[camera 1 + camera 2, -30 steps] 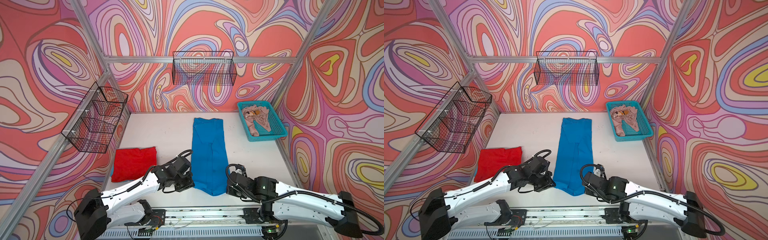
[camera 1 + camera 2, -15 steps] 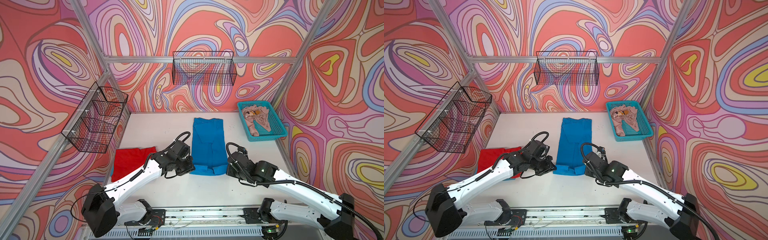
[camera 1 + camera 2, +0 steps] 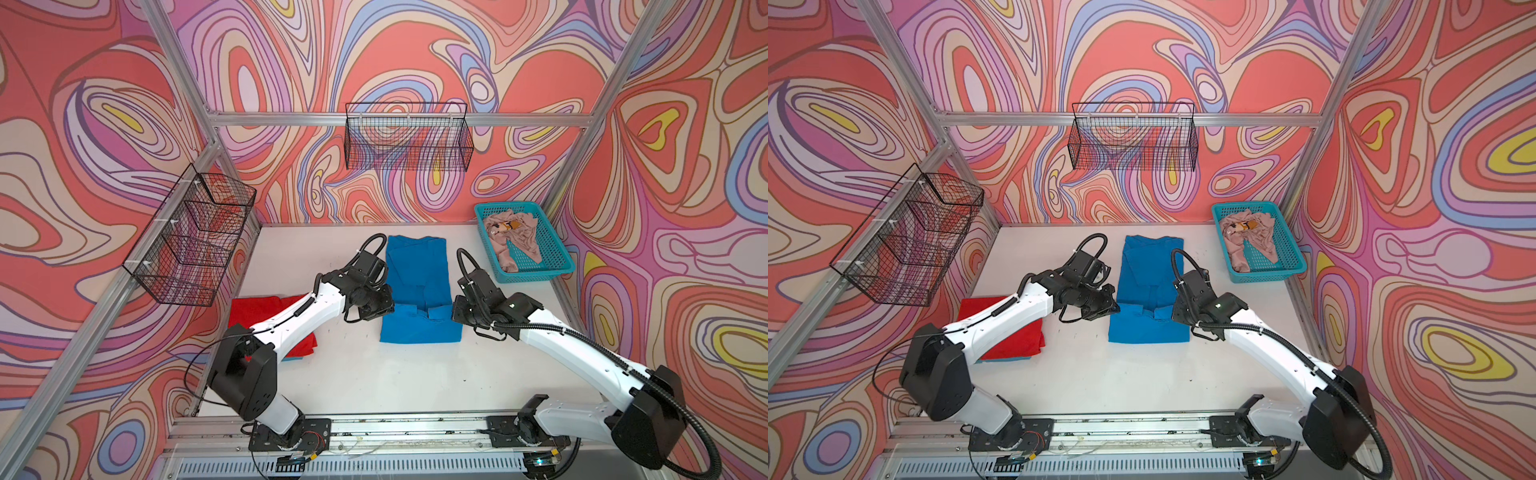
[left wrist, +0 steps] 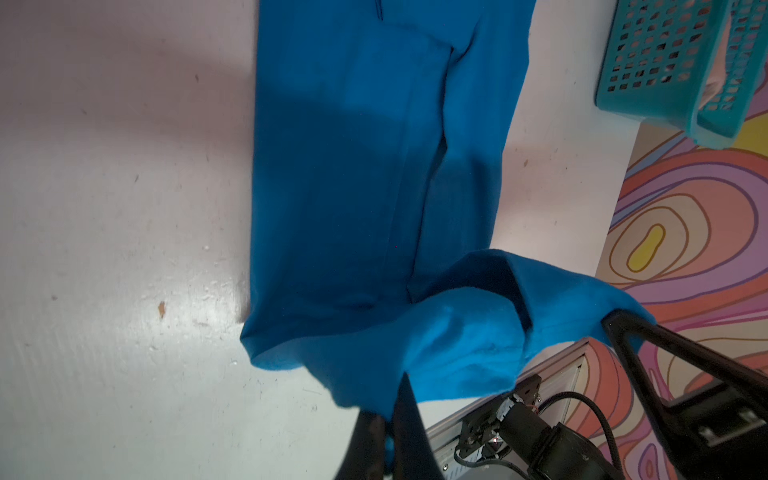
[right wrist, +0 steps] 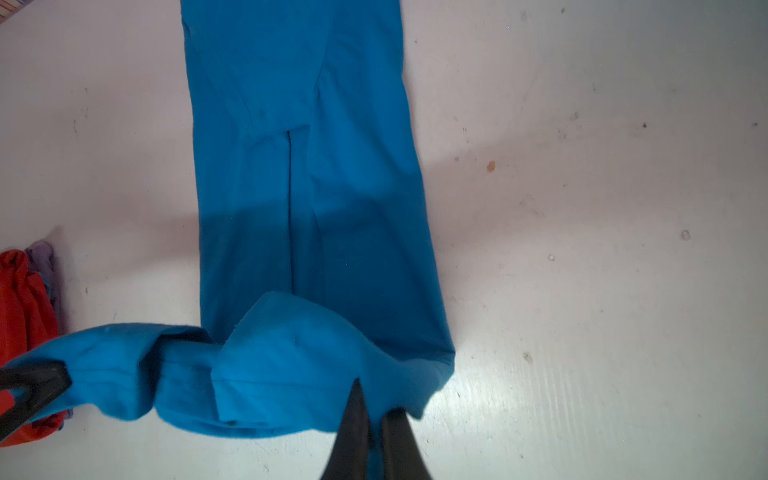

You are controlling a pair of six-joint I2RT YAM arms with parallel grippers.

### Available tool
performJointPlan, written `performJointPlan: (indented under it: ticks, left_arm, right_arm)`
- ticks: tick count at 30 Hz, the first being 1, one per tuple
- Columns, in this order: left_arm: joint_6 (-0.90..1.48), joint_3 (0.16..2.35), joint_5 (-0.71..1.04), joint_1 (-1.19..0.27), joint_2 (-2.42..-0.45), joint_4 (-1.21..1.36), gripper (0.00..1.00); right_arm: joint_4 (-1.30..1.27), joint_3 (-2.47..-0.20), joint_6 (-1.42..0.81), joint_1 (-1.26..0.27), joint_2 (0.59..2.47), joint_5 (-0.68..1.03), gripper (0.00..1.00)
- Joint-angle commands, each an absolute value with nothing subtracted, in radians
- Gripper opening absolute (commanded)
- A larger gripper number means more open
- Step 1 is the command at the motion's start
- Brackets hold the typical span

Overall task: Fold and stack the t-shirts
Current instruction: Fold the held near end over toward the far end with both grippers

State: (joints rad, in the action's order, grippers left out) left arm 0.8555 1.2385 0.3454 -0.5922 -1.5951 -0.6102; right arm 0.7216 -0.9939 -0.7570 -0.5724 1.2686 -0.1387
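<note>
Now the blue t-shirt (image 3: pixel 417 270) is held at its lifted edge by the left gripper (image 4: pixel 386 415) and the right gripper (image 5: pixel 374 419) — both closed tight on cloth — and is laid left of the basket (image 3: pixel 534 275).

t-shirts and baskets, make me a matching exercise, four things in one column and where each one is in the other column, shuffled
Things
1. bright blue cloth t-shirt
2. red cloth t-shirt
3. beige-pink cloth t-shirt with orange-black print
4. long black wire basket

Places
A. crumpled in the turquoise plastic mesh basket
B. hung on the back wall
C. middle of the white table, one end folded over and pinched by the left fingers and right fingers
D. folded on the table's left side

Pairs: 1-C, 2-D, 3-A, 4-B
</note>
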Motion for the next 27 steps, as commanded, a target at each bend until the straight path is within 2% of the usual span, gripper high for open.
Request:
performJointPlan:
  ticks: [1, 10, 27]
  left_arm:
    - [0.8, 1.298, 0.355, -0.578, -1.651, -0.651, 0.0]
    - [0.775, 1.401, 0.346, -0.537, -1.769, -0.647, 0.0]
    - [0.738, 1.579, 0.393, -0.482, -1.976, -0.675, 0.0]
  right_arm:
    - [0.663, -1.041, -0.689, -0.537, 1.311, -0.095, 0.0]
    - [0.57, -1.07, -0.634, -0.447, 1.445, 0.002, 0.0]
    - [0.497, -1.152, -0.58, -0.356, 1.62, 0.064, 0.0]
